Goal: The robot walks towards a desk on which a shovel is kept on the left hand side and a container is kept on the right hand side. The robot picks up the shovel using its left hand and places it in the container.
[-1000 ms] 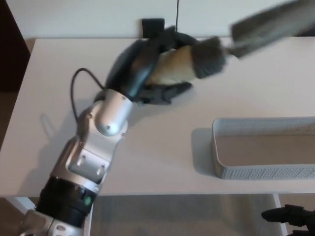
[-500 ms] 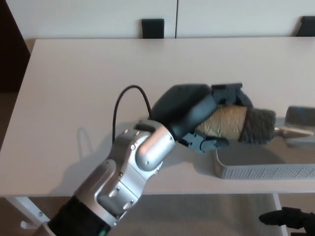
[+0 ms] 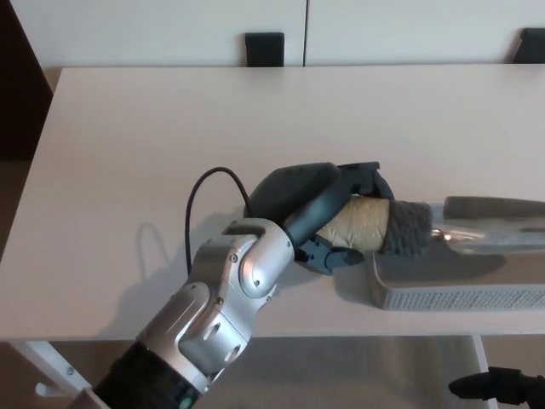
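My left hand is shut on the shovel's tan handle, just left of the container. The shovel has a dark grey collar and a metal blade that stretches to the right over the grey perforated container. The container's left end lies partly hidden under the shovel and my hand. My right hand shows only as dark fingers at the bottom right, below the desk edge.
The white desk fills the view, with its front edge near the bottom. Two small dark blocks stand at its far edge. A black cable loops off my left wrist.
My left hand swung the shovel from high over the desk's back down to the container. In the last half second it shifted slightly left and the blade settled lower over the container.
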